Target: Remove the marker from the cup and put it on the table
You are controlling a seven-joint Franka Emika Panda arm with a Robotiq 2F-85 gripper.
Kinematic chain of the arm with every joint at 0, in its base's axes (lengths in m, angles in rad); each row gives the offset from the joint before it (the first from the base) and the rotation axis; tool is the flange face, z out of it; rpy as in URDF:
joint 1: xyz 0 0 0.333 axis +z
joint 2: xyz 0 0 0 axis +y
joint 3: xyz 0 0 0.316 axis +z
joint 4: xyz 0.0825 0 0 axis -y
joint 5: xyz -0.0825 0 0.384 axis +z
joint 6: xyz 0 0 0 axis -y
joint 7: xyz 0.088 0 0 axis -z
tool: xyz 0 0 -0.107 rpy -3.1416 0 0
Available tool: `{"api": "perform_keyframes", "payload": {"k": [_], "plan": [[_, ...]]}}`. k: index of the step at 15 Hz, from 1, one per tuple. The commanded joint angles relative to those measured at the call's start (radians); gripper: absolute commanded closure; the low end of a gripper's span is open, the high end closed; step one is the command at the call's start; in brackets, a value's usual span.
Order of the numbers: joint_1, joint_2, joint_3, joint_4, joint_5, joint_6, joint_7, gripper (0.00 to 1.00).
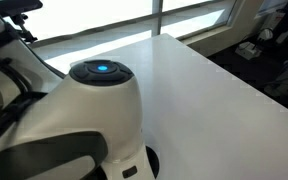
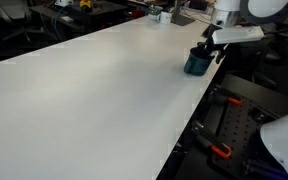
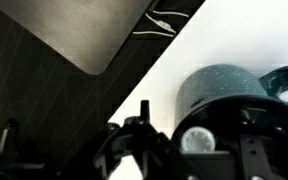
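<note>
The cup is dark teal and speckled, and stands close to the white table's edge. In the wrist view the cup fills the right side, its handle to the right. A pale round end, apparently the marker, shows in the cup's dark inside. My gripper hangs right above the cup. In the wrist view the gripper looks open, with dark fingers on either side of the marker end. The marker's shaft is hidden.
The table edge runs just beside the cup, with dark floor and black equipment with red clamps beyond it. Small items stand at the table's far end. My white arm joint with a blue light blocks much of an exterior view.
</note>
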Motion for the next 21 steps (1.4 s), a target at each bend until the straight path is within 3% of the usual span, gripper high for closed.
{"api": "perform_keyframes", "payload": {"k": [1, 3, 9, 17, 18, 21], "plan": [[-0.038, 0.037, 0.021, 0.0, 0.004, 0.011, -0.054, 0.05], [-0.049, 0.03, 0.035, 0.003, 0.012, -0.006, -0.077, 0.0], [-0.049, -0.02, 0.045, -0.004, 0.007, -0.048, -0.103, 0.0], [-0.035, -0.149, 0.132, -0.01, 0.082, -0.126, -0.165, 0.0], [0.015, -0.162, 0.095, -0.01, 0.11, -0.136, -0.189, 0.0], [0.03, -0.195, 0.114, -0.007, 0.204, -0.194, -0.265, 0.0]]}}
